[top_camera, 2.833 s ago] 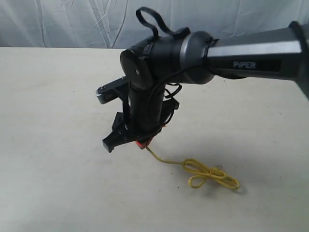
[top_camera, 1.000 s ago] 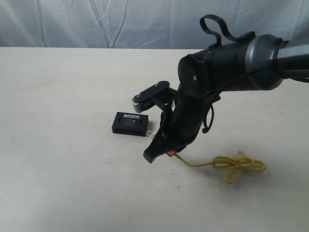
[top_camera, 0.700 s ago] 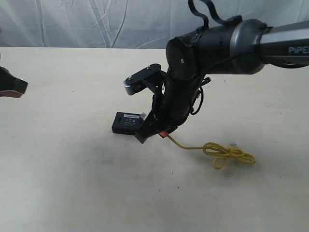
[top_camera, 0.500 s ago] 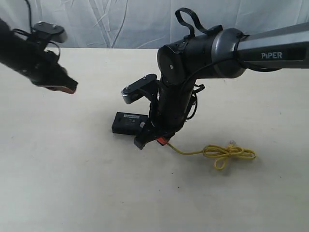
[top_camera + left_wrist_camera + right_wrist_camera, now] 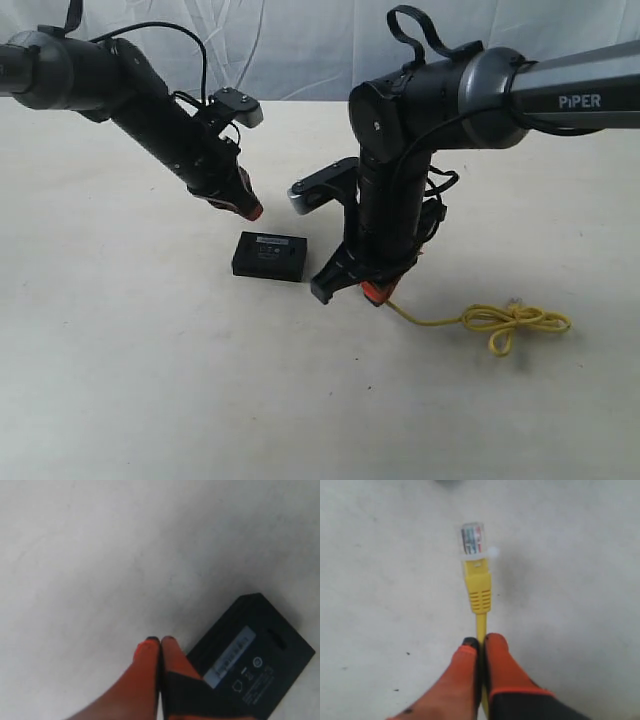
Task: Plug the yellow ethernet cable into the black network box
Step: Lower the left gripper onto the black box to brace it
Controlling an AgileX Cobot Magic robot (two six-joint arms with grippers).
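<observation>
The black network box point(image 5: 269, 256) lies flat on the pale table, its pale label up; it also shows in the left wrist view point(image 5: 255, 662). My right gripper point(image 5: 372, 291) hovers just right of the box, shut on the yellow ethernet cable point(image 5: 440, 320). In the right wrist view the cable's yellow boot and clear plug point(image 5: 473, 539) stick out past my right gripper point(image 5: 481, 641). The cable's looped bundle point(image 5: 515, 322) rests on the table further right. My left gripper point(image 5: 250, 210) is shut and empty, its orange tips point(image 5: 161, 641) just above the box's far left edge.
The pale table point(image 5: 130, 380) spreads all around. A wrinkled grey-white backdrop point(image 5: 300, 40) hangs behind the table's far edge. Both black arms reach in from above, the right arm's body point(image 5: 420, 100) looming over the middle.
My left arm has swung in from the left edge to just above the box. My right gripper has shifted a little right with the cable, dragging the bundle rightward.
</observation>
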